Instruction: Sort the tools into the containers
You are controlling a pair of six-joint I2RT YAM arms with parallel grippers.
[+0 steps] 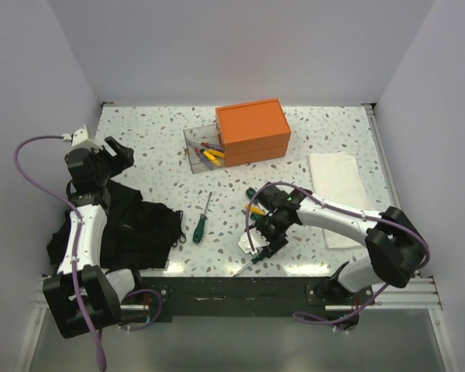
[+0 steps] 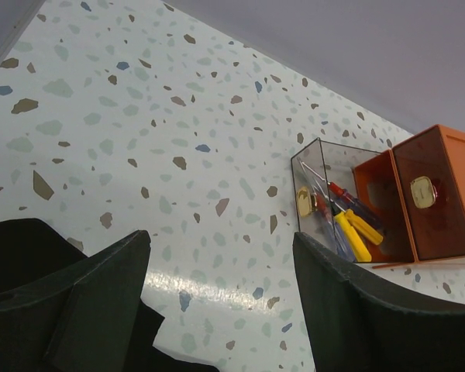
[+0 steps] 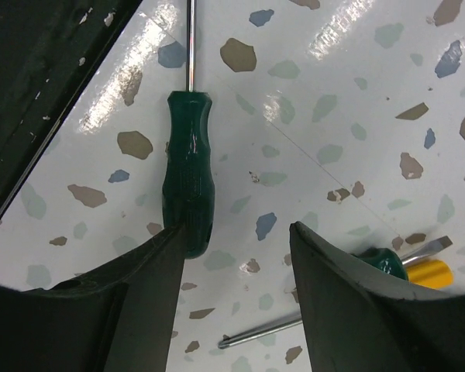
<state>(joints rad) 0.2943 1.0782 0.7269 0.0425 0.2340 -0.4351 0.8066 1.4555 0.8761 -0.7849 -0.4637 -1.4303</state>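
I have my right claw (image 3: 236, 232) part-open and empty over the green-handled screwdriver (image 3: 188, 178), likely to grab it; the left claw (image 2: 221, 239) gapes empty.

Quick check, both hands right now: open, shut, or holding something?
Left hand: open, empty.
Right hand: open, empty; a green screwdriver lies beside it, ungripped.

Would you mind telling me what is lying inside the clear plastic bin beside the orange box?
The clear plastic bin holds yellow-handled screwdrivers and a red-handled screwdriver. They overlap, so anything beneath them, and the exact count, is hidden.
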